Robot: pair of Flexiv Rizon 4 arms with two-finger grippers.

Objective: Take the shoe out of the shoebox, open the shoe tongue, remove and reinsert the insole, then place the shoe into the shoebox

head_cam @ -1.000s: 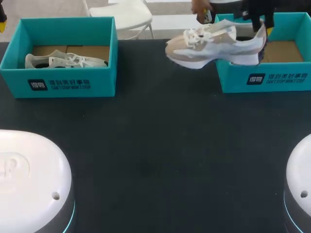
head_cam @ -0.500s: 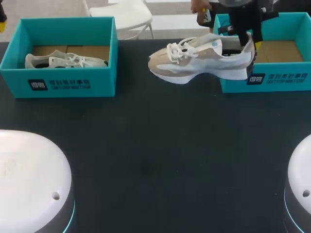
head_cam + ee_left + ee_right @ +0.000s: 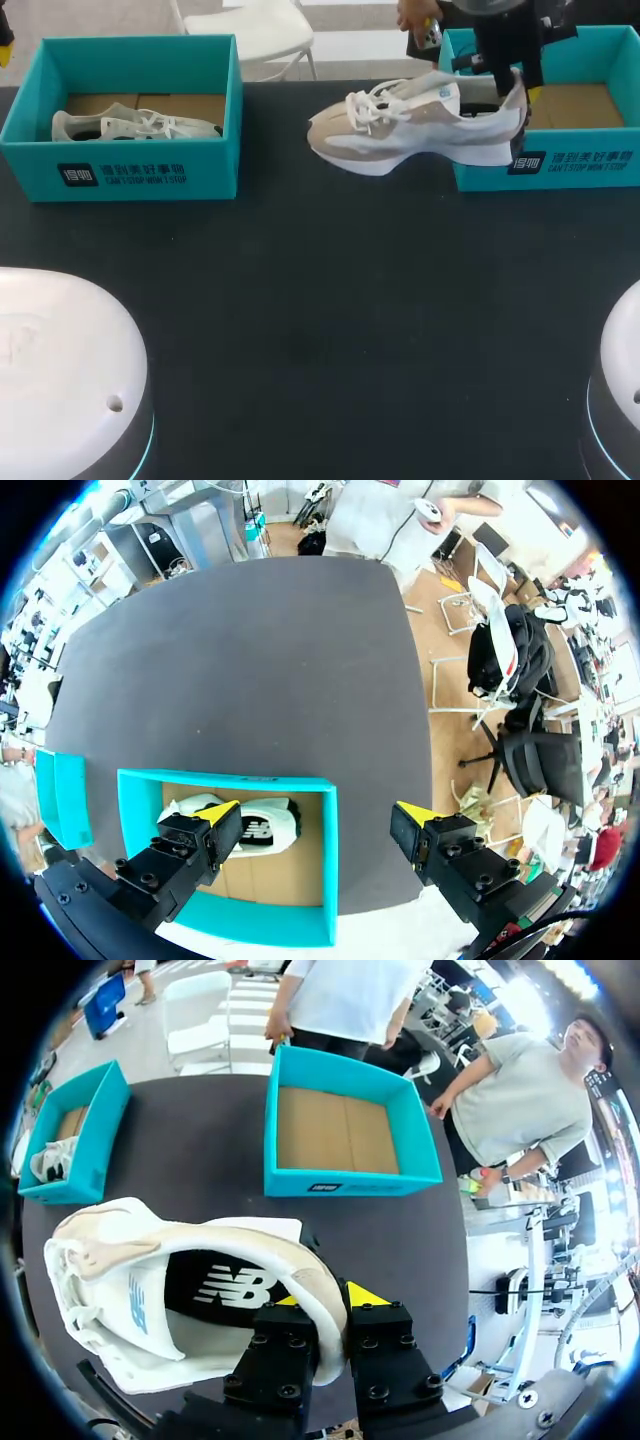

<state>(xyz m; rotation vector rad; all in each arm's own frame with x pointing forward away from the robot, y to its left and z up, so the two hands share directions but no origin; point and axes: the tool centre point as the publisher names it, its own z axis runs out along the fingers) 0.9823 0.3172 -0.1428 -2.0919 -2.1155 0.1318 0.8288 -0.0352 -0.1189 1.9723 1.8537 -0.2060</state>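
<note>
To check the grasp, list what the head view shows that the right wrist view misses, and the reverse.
Head view only: the beige toe of the beige-and-white sneaker. Right wrist view only: the black insole inside it. Both: the right gripper shut on the sneaker's heel, the empty teal cardboard shoebox, and the other teal shoebox holding a white shoe.

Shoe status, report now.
Right gripper shut on shoe at heel; shoe out of right shoebox, toe toward left shoebox. Left gripper open above left shoebox. Nothing blocking shoe.
</note>
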